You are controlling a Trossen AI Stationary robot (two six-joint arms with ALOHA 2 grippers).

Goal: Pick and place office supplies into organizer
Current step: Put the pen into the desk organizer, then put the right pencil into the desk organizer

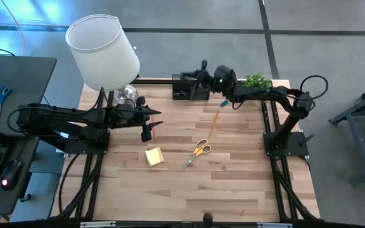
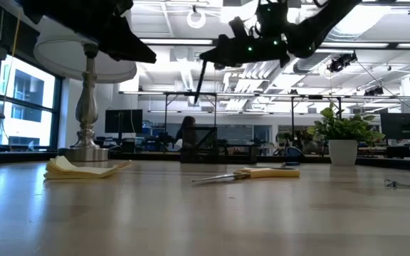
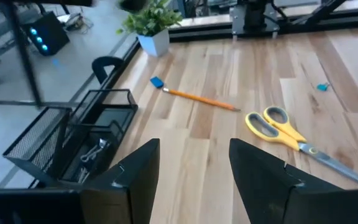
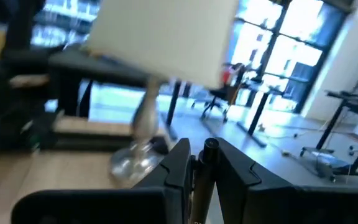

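The black mesh organizer (image 1: 185,88) (image 3: 73,137) stands at the table's far edge. My right gripper (image 1: 201,71) (image 4: 205,168) hovers above it, shut on a black pen (image 2: 199,80). My left gripper (image 1: 147,125) (image 3: 194,180) hangs open over the table's left part with nothing between its fingers. On the wood lie the orange-handled scissors (image 1: 200,151) (image 3: 278,127), a yellow sticky-note pad (image 1: 154,156) (image 2: 84,168), an orange pencil (image 1: 215,120) (image 3: 201,99), a blue eraser (image 1: 224,102) (image 3: 157,81) and a tiny clip (image 3: 322,86). My right gripper pinches the black pen between its two fingers, just below the pen's upper end (image 4: 211,147), which sticks up past them. The fingers reach in about level from the table's right and lie across the pen. The pen hangs slanted below the gripper, clear of the table.
A white-shaded lamp (image 1: 103,50) (image 2: 84,107) stands at the far left corner. A potted plant (image 1: 256,80) (image 2: 344,135) sits at the far right, beside the organizer. A dark desk (image 1: 5,126) with blue-handled scissors lies left of the table. Bare wood spreads toward the near edge.
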